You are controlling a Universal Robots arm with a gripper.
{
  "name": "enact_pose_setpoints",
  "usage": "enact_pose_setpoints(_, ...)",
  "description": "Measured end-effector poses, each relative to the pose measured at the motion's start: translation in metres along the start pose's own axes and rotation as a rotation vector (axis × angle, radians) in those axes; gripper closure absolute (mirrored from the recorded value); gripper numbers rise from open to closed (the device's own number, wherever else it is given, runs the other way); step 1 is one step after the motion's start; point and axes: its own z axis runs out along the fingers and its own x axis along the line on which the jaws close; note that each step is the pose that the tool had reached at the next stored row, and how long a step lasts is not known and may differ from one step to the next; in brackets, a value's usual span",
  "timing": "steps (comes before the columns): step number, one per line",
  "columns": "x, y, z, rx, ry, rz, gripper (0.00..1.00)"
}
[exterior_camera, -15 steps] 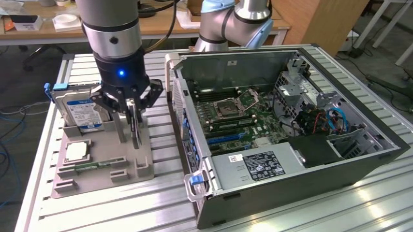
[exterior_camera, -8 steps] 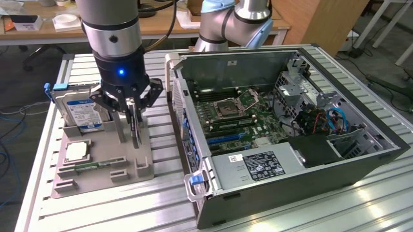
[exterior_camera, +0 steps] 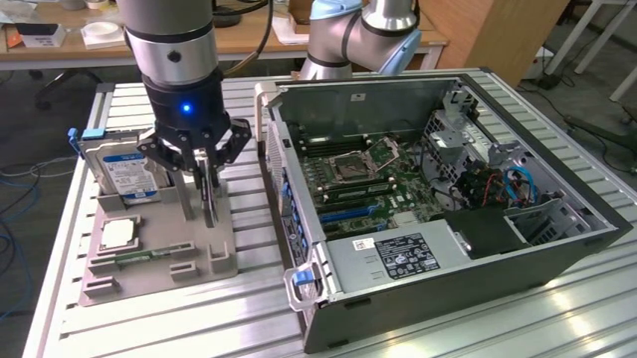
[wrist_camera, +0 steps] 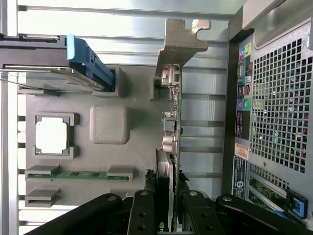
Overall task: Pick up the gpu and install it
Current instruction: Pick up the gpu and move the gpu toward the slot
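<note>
A: On the exterior view's left, gray tray (exterior_camera: pixel 159 261) on surface (exterior_camera: pixel 179 321), blue-labelled hard drive (exterior_camera: pixel 127 175) upright in it.
B: Then?
A: Over tray, hand (exterior_camera: pixel 204 179) clamped on gpu (exterior_camera: pixel 209 207) from both sides; card edge-on, upright, low end above tray.
B: Right side?
A: Open computer case (exterior_camera: pixel 418 306) just beside tray, motherboard (exterior_camera: pixel 368 179) exposed.

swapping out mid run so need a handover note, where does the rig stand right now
Gripper: closed from above on the graphics card.
Graphics card: upright on edge above the grey holder, beside the open computer case; lifted clear.
Done: card gripped and lifted.
Left: the carry to the case and the install; the card is not yet in the motherboard.
</note>
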Motion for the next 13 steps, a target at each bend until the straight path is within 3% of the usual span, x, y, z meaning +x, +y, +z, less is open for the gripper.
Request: enact_pose_setpoints(13, -0.0001, 0.0001, -0.0044, 0.0, 0.0, 0.0, 0.73)
